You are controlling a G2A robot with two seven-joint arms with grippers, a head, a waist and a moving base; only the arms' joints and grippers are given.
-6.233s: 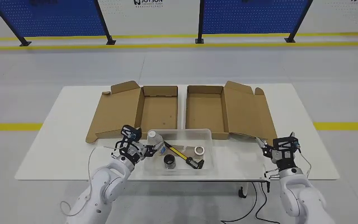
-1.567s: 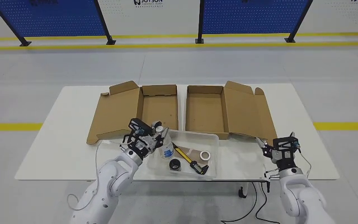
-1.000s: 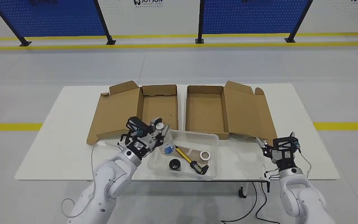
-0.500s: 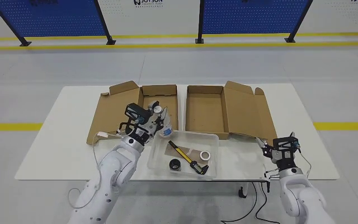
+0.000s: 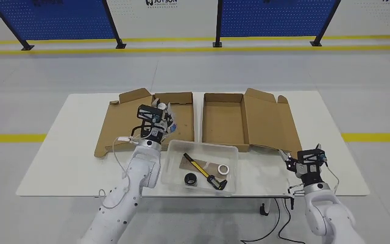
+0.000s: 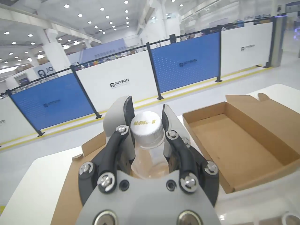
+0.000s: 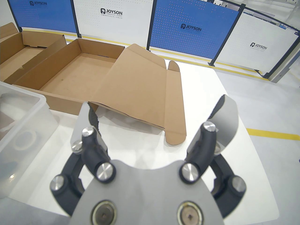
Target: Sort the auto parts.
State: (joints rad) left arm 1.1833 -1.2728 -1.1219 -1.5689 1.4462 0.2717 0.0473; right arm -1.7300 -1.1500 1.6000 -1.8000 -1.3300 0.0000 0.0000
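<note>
My left gripper is shut on a clear plastic bottle with a white cap, held over the left cardboard box. The clear plastic bin near the table's front holds a yellow-handled tool, a black ring and a white tape roll. My right gripper is open and holds nothing, well above the table at the front right, beside the right box's flap.
Two open cardboard boxes lie side by side at mid-table; the right box has nothing in it. Their flaps spread outward left and right. The white table has bare surface at both ends.
My left arm lifted the bottle out of the bin and carried it back over the left box. The bin shifted slightly right earlier. The right arm kept still.
</note>
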